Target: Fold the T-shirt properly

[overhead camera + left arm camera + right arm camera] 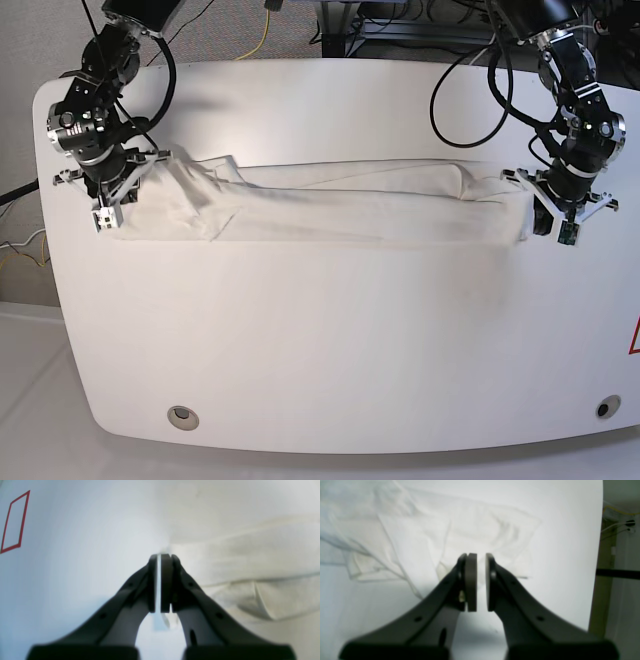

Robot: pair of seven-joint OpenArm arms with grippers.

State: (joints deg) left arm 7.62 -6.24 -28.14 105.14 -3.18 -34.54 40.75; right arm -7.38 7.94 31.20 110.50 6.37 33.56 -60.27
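The T-shirt (pixel 340 205) lies plain white side up as a long, narrow, wrinkled band across the far half of the table. My left gripper (pixel 548 218) sits at the band's right end. In the left wrist view, the left gripper (pixel 162 555) is shut, empty, above the cloth's edge, and the T-shirt (pixel 250 562) spreads away to its right. My right gripper (pixel 105 210) is at the band's left end. Its pads (pixel 471 580) stand a narrow slit apart with white cloth at the tips, and the T-shirt (pixel 420 537) bunches just beyond. The print is hidden.
A red outline mark (pixel 15 522) is on the white table (pixel 330 340) past the left gripper; part of the red outline mark (pixel 634 340) shows at the right rim. The table's edge (pixel 600 555) runs close to the right gripper, with cables (pixel 617 512) beyond it. Two round holes (pixel 182 417) sit near the front edge.
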